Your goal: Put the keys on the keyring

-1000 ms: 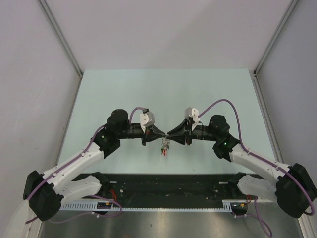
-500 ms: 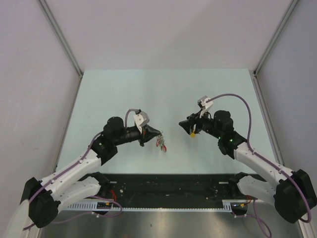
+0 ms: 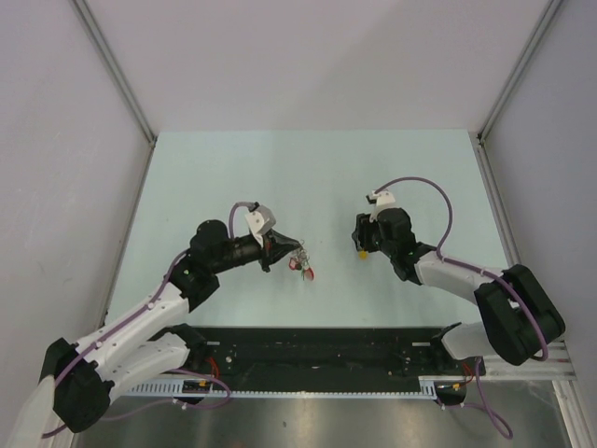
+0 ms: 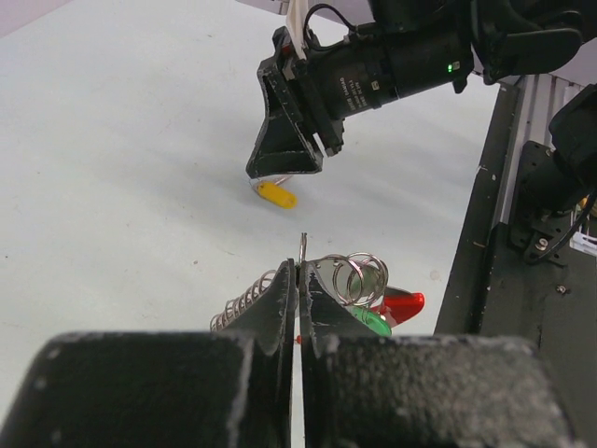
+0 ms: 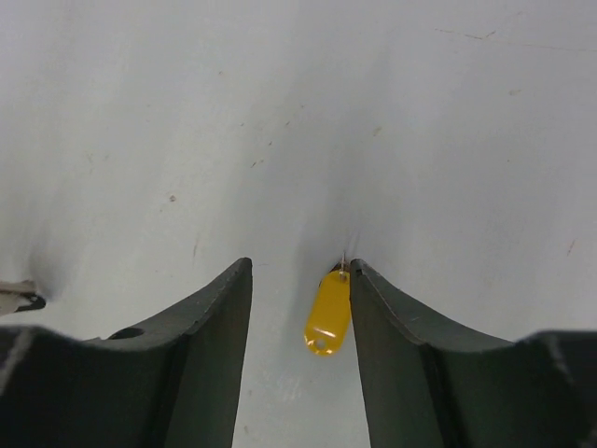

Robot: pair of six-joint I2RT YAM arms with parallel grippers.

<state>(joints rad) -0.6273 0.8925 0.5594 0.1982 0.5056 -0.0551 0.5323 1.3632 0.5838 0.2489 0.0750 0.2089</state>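
The left hand (image 4: 298, 285) is clamped shut on the small silver wire-loop keyring (image 4: 359, 275), with a green-headed key (image 4: 370, 323) and a red-headed key (image 4: 403, 303) hanging from it above the pale tabletop (image 4: 112, 140). Beyond, the right hand (image 5: 300, 273) hovers with fingers apart above the small yellow-orange plastic-headed key (image 5: 328, 313), which lies flat on the tabletop. Picking it up seems to be the step in hand, and that calls next for lowering and closing on its head.

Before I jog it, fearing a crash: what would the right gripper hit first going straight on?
Probably the table, almost at once; the yellow key lies beyond the open right gripper's fingertips, near one side, and may be touched too.
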